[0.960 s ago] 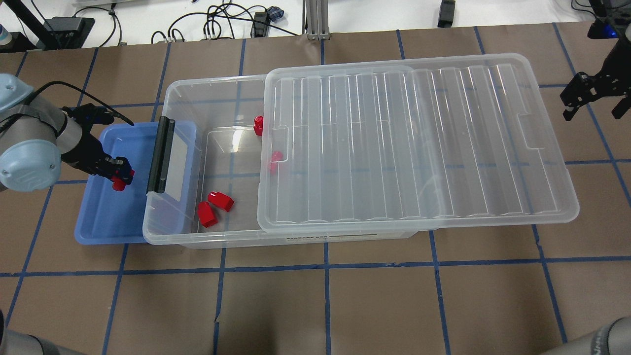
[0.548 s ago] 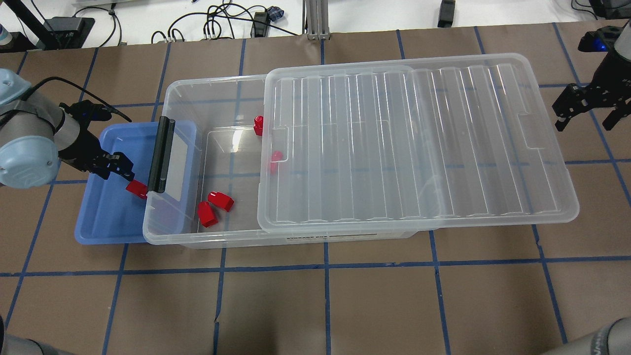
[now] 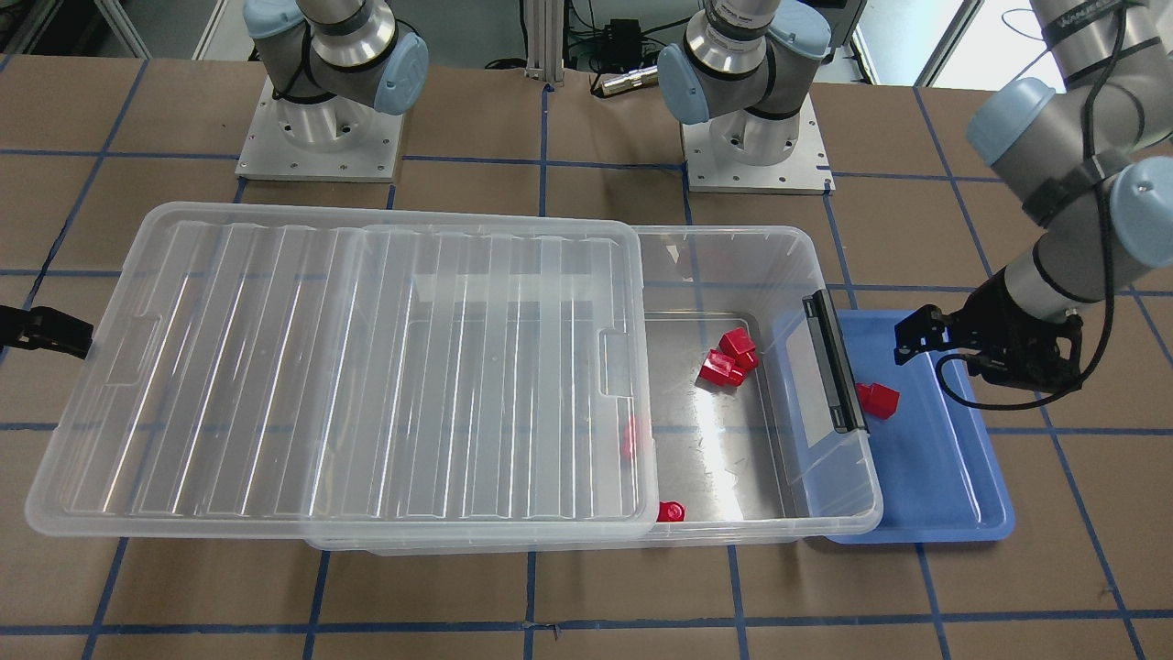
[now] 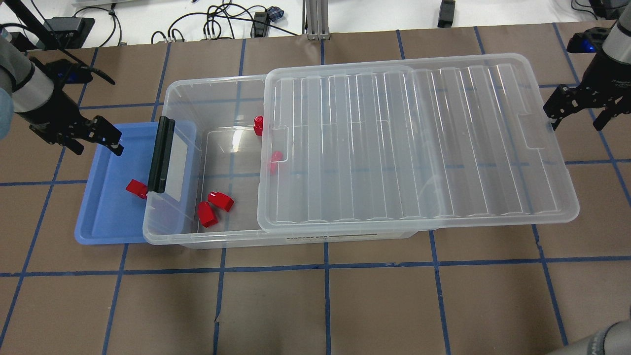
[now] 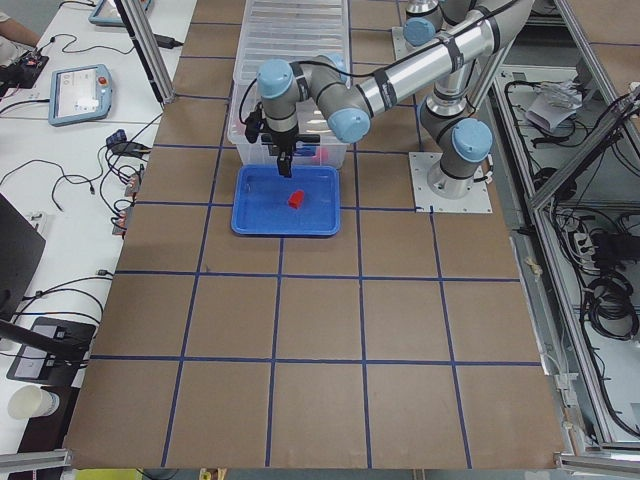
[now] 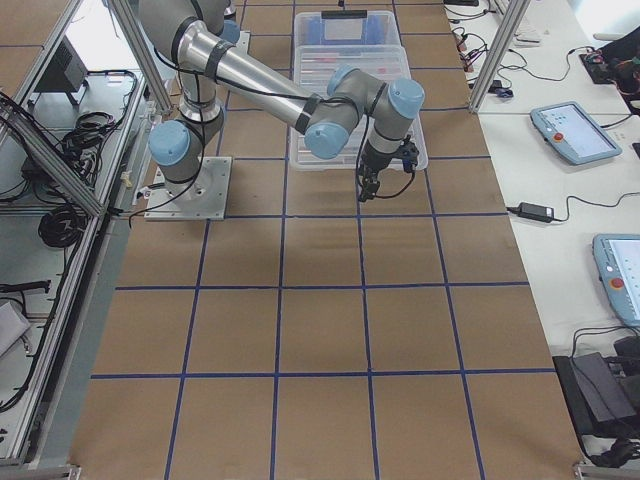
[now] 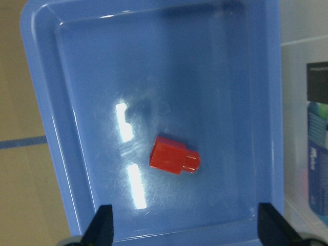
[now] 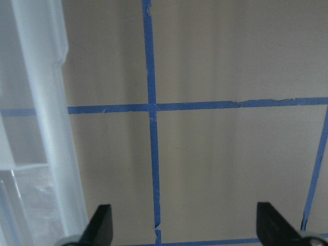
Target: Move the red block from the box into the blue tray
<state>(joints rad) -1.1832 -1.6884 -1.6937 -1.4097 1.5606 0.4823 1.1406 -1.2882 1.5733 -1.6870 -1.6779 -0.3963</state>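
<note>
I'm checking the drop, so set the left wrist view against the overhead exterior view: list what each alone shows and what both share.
Only the left wrist view: the red block lying on its side with a narrower stub at one end. Only the overhead view: the lid slid partway off the box, four more red pieces inside the box, and the open right tool beside the lid's end. Both: the block resting in the blue tray, apart from the open left tool, near the box's black latch.

table point(image 4: 374, 305): brown, blue tape grid | cables point(image 4: 215, 22): far edge
</note>
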